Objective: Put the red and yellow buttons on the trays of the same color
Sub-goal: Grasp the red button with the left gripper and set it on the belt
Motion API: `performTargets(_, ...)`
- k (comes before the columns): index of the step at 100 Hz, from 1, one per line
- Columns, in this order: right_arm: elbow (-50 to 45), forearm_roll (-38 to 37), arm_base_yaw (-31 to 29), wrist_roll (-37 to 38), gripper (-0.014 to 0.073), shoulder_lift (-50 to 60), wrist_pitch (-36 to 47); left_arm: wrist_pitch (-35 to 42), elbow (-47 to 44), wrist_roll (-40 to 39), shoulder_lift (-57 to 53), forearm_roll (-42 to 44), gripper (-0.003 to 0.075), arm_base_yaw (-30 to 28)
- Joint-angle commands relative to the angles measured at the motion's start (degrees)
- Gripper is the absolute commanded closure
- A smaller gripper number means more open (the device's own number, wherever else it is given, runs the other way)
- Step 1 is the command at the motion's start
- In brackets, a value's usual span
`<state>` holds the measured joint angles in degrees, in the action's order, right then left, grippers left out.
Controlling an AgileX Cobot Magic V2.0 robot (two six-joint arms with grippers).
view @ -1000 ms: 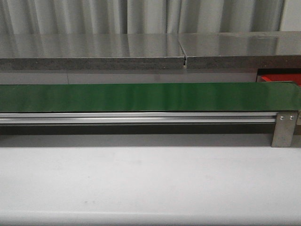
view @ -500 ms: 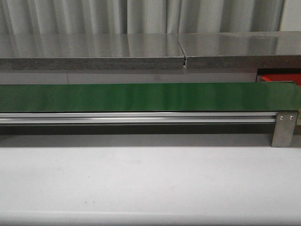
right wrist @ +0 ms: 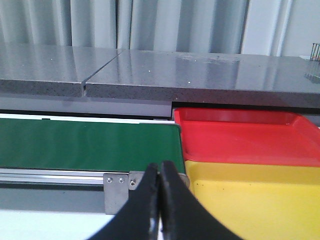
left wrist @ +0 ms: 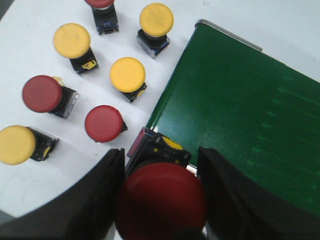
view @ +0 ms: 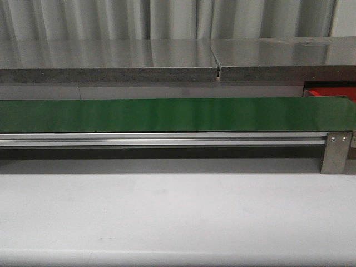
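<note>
Left wrist view: I see the left fingers clamped on a red button, one dark finger on each side of it. Its mushroom cap faces the camera and its long axis runs from the cap away toward its grey-and-yellow base, which juts out beyond the fingertips. That base hangs over the near edge of the green conveyor belt, where the belt meets the white counter; whether it touches either I cannot tell. The arm looks steeply down on the counter.

Beyond the fingers, beside the belt, loose buttons stand on the counter with caps up: a red one nearest the held button, another red one, and yellow ones. One more red cap is cut by the frame edge.

Right wrist view: I see the right fingers pressed together with nothing between them, the arm held level and looking forward. Past the fingertips lie the belt's end, the yellow tray and, behind it, the red tray, side by side and touching.

Front view: the belt, its metal rail, the counter and a corner of the red tray at the right edge show; neither arm appears.
</note>
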<state>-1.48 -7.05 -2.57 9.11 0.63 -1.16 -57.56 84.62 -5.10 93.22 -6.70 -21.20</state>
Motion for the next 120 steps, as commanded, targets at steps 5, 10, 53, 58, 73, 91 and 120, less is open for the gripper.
performTargets(5,1.3,-0.7,0.2,-0.2,0.0659,1.1,4.5,2.0,4.1,0.0,1.4,-2.8,0.0513,1.9)
performTargets(10,1.3,-0.7,0.2,-0.2,0.0659,1.1,4.5,2.1,4.8,0.0,2.8,-4.1,0.0513,2.3)
performTargets(53,1.3,-0.7,0.2,-0.2,0.0659,1.1,4.5,3.5,6.3,1.5,9.6,-4.9,0.0334,3.4)
performTargets(58,1.3,-0.7,0.2,-0.2,0.0659,1.1,4.5,3.5,6.3,1.5,9.8,-4.9,0.0277,3.4)
performTargets(73,1.3,-0.7,0.2,-0.2,0.0659,1.1,4.5,3.8,6.5,1.5,9.8,-5.5,0.0232,3.4)
performTargets(91,1.3,-0.7,0.2,-0.2,0.0659,1.1,4.5,4.3,6.5,2.0,7.9,-5.5,0.0232,3.4)
performTargets(120,1.3,-0.7,0.2,-0.2,0.0659,1.1,4.5,3.8,8.2,2.0,3.7,-3.2,0.0241,3.0)
